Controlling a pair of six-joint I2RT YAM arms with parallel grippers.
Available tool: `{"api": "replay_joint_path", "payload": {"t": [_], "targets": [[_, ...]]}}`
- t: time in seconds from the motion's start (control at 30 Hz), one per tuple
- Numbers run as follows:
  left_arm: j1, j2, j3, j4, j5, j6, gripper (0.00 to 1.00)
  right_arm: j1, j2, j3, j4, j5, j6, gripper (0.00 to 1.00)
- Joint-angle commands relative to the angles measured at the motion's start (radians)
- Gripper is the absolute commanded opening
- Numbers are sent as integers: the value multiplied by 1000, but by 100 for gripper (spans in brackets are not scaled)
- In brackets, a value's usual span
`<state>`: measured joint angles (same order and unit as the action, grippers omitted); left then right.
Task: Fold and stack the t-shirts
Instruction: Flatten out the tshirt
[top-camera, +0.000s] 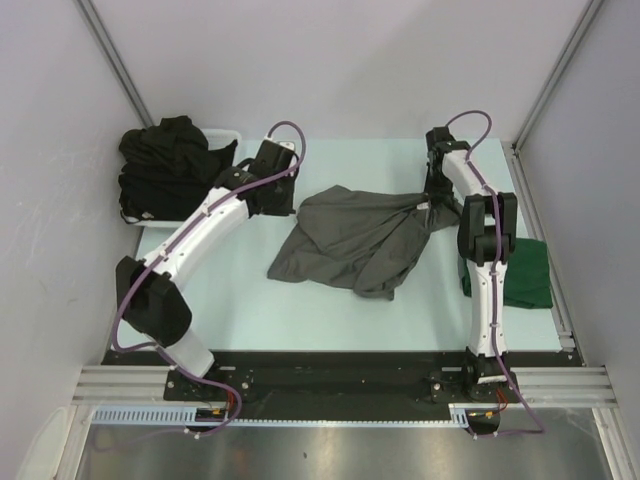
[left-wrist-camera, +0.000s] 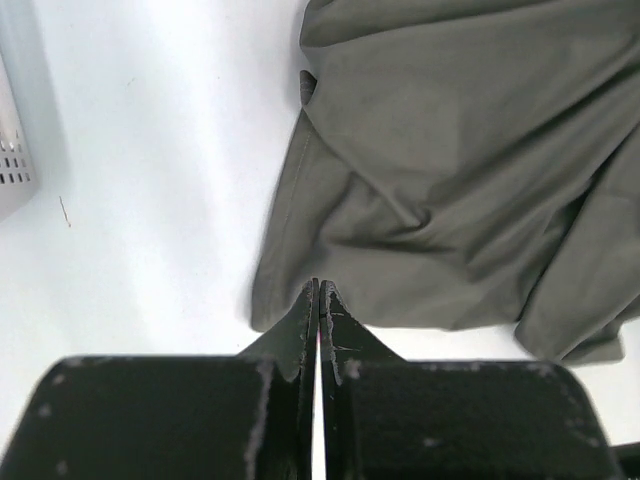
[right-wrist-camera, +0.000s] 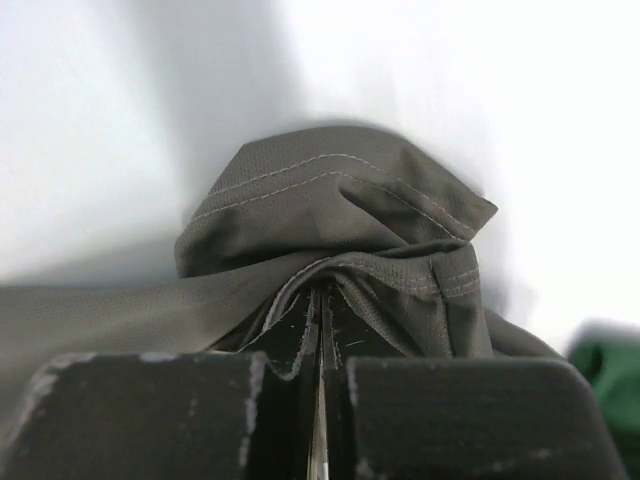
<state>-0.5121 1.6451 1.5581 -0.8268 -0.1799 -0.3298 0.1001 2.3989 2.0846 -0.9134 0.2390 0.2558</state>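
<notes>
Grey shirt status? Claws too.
Right claw shut on a bunched edge of the grey shirt. Left claw shut and empty, held well above the table near its other edge. Shirt crumpled, unfolded. Green shirt lies apart, far right.

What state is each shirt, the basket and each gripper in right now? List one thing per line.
grey t-shirt: unfolded, crumpled, one edge pinched up
green t-shirt: lying flat, looks folded, partly hidden
black t-shirts: heaped unfolded in the basket
basket: piled over its rim
left gripper: shut, empty-looking, tips well above the grey t-shirt
right gripper: shut on the grey t-shirt
</notes>
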Motion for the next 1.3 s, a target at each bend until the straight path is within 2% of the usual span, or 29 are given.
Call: {"api": "replay_joint_path", "payload": {"t": [0.0,0.1,0.2,0.33,0.4,0.43,0.47,0.6,0.63,0.8,0.9,0.93,1.07,1.1,1.17,1.2,1.23,1.27], "targets": [[-2,-67,-12,-15,-6,28,0,-4,92,229,1,14,-6,0],[-2,-82,-15,-24,-9,28,0,13,170,362,-31,-15,-6,0],[-3,-87,-13,-21,-4,26,0,29,218,410,-38,-32,-10,0],[-2,-85,-12,-15,8,21,0,52,172,346,-35,-24,-7,0],[-2,-84,-10,-5,19,17,0,61,99,290,-19,-20,-12,0],[-2,-82,-10,-2,23,14,0,62,63,223,-13,-6,-16,4],[-2,-79,-12,6,28,11,0,64,-1,189,-4,0,-18,22],[-2,-77,-16,26,60,9,1,67,-182,43,73,14,-32,44],[-2,-77,-20,34,66,6,3,69,-210,28,82,16,-41,53],[-3,-88,-35,64,89,0,13,99,-406,-14,84,8,-75,67],[-3,-94,-41,71,106,0,19,128,-539,-122,110,-27,-44,88],[-2,-97,-46,72,114,0,22,133,-572,-164,120,-39,-29,99],[-3,-122,-67,106,157,14,28,151,-739,-395,171,-72,65,100],[-2,-129,-72,112,163,20,29,176,-766,-423,165,3,51,100],[-2,-139,-70,114,171,20,35,332,-862,-478,174,185,-10,100],[-2,-140,-72,115,171,24,36,402,-903,-504,207,418,-65,100],[-2,-145,-72,117,171,25,37,535,-940,-594,259,518,-169,100],[-2,-149,-73,120,171,25,38,585,-1013,-635,372,596,-206,100]]}}
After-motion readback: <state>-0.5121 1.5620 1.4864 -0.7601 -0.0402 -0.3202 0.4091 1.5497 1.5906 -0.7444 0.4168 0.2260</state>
